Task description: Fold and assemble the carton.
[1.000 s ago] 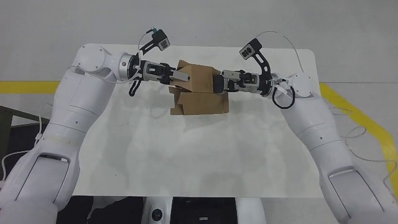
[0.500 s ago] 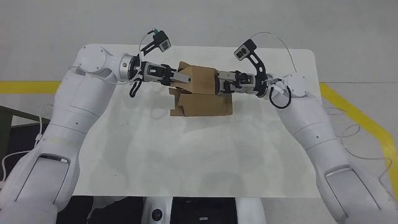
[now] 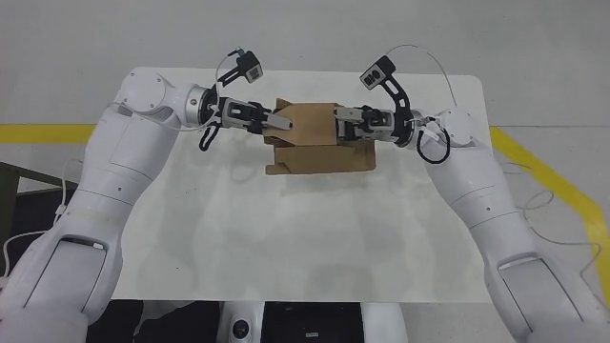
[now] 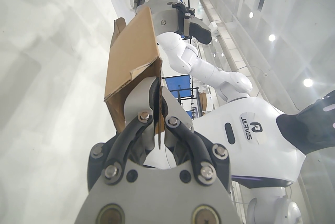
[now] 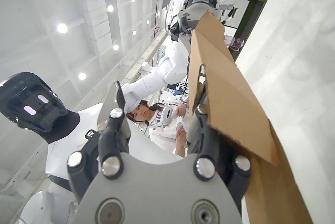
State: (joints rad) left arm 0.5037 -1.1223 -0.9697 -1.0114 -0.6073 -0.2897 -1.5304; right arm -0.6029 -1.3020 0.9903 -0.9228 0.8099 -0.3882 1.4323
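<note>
Now the carton [image 3: 319,143] has spread wider; left gripper [image 4: 156,90] clamps its flap; right gripper [image 5: 158,83] gapes.

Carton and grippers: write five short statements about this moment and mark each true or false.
1. The left gripper is shut on an edge of the carton. True.
2. The right gripper is clamped on the carton. False: its jaws stand wide apart.
3. The carton sits between the two grippers. True.
4. The carton is white plastic. False: it is brown cardboard.
5. The carton is at the edge of the table nearest the robot. False: it is over the far half.
</note>
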